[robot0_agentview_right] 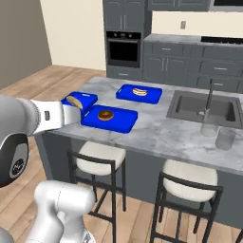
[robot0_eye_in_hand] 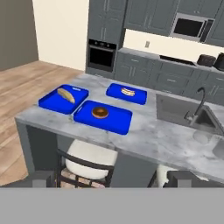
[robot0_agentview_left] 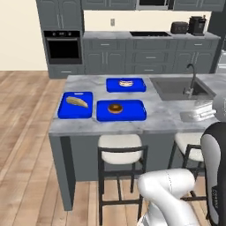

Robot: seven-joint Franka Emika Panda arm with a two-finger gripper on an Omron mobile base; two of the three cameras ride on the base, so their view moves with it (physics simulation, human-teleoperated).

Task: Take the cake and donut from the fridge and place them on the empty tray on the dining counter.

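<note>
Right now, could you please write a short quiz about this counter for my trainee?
1. True or false: the donut lies on a tray.
2. What lies on the tray nearest the sink? A) bread loaf B) hot dog C) cake
3. Fill in: the loaf lies on the tray farthest from the ____.

Key: 1 true. 2 B, the hot dog. 3 sink.

Marble dining counter (robot0_agentview_left: 163, 115), three blue trays, tray (robot0_agentview_left: 132, 115) nearest, sink (robot0_agentview_left: 176, 88), faucet (robot0_agentview_left: 192, 77)
</note>
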